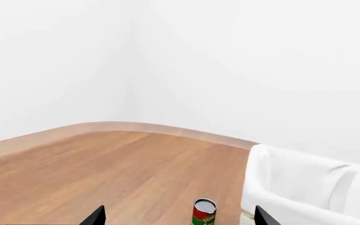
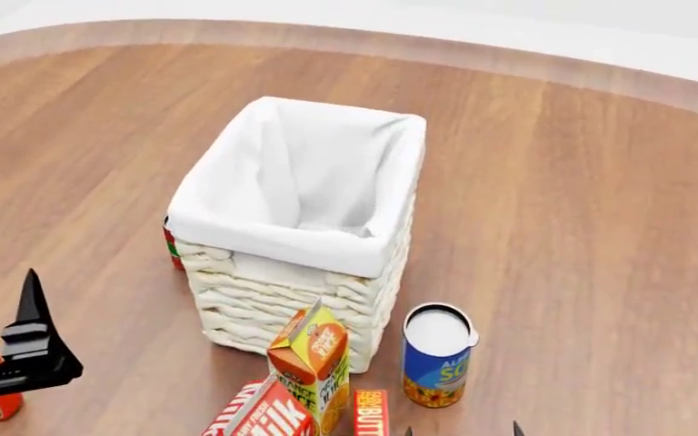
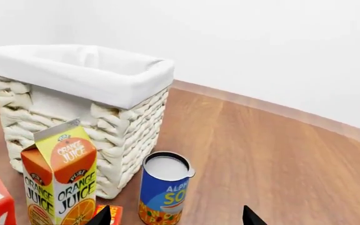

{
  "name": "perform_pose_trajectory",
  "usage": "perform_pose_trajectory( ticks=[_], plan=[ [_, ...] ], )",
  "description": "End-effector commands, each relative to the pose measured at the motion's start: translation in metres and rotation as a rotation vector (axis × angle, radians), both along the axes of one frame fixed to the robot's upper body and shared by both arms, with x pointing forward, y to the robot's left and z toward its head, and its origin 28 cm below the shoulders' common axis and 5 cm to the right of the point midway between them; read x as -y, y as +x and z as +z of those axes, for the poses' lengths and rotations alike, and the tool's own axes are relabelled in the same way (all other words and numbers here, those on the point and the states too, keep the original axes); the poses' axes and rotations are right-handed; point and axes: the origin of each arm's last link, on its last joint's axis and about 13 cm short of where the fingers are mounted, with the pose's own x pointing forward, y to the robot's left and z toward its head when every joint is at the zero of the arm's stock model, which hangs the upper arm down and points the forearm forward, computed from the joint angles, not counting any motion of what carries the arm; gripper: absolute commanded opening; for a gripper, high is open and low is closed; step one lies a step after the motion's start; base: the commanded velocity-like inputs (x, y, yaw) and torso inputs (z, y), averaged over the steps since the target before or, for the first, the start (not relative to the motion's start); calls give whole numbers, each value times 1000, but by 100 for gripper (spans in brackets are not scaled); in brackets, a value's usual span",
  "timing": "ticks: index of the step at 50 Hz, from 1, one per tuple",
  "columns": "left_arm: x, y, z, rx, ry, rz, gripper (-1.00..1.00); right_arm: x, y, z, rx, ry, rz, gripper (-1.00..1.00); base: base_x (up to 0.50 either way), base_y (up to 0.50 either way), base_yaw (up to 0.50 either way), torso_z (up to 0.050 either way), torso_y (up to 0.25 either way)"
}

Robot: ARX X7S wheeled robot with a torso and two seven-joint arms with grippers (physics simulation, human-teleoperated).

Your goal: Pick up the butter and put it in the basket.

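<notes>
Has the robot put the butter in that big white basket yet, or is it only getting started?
Only starting. Nothing looks done: the butter stands on the table by the juice carton, and the basket shows only its white liner. In hand: the right gripper, jaws apart and empty, is near the butter and the blue can. Gripping, lifting and dropping it in all remain.

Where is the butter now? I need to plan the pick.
In the head view the butter stands at the bottom edge, between the juice carton and the blue can, before the basket.

Red-green can (image 1: 204, 212) upright on wood floor (image 1: 105, 173), beside basket (image 1: 305, 187).
</notes>
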Motion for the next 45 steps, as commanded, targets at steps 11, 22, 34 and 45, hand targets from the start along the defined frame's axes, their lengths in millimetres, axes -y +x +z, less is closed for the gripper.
perform_pose_trajectory(
  ticks=[11, 22, 34, 45],
  plan=[
    [0, 1, 0, -3, -3, 5, 100, 0, 0, 0, -1, -10, -4, 100, 130, 41, 0, 0, 0],
    [-1, 1, 2, 15, -2, -9, 100, 0, 0, 0, 6, -5, -10, 100, 0, 0, 0, 3, -55],
    [-1, 3, 2, 13, -6, -2, 100, 0, 0, 1, 10, -4, -10, 100, 0, 0, 0, 13, -250],
    [-1, 3, 2, 15, -4, -2, 100, 0, 0, 2, 13, -3, -9, 100, 0, 0, 0, 13, -250]
  ],
)
